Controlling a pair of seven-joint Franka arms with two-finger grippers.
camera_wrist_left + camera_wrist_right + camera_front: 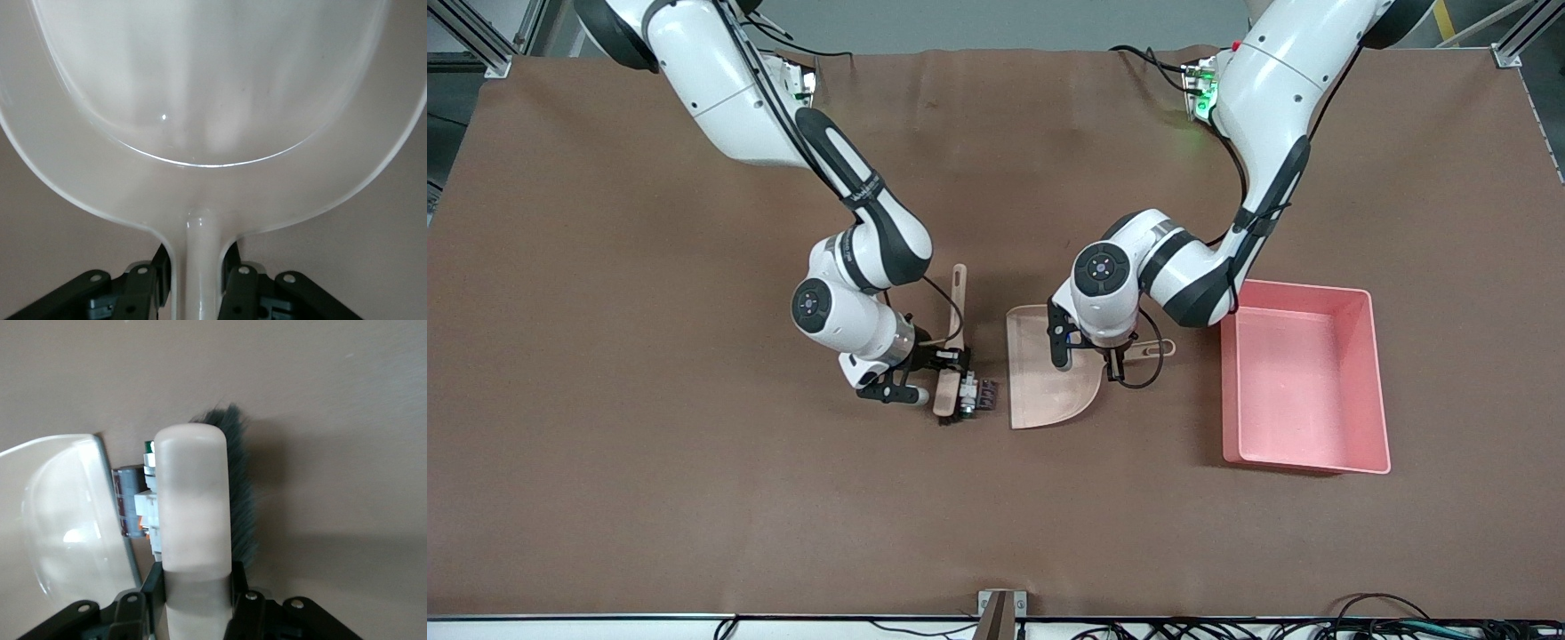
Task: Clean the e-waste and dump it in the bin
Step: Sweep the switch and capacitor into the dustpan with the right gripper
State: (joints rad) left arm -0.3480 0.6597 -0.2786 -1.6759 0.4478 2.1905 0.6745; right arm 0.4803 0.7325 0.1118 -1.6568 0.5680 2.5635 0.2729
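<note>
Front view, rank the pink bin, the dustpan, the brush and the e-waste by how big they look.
1. Pink bin, clearly largest.
2. Dustpan.
3. Brush, long but slim.
4. E-waste, tiny, between brush and dustpan.

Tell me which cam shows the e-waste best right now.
Right wrist view: the e-waste sits close up between the brush held by the right gripper and the dustpan edge. Front view shows it only as small bits beside the brush. Left wrist view shows only the dustpan's inside, no e-waste.
</note>
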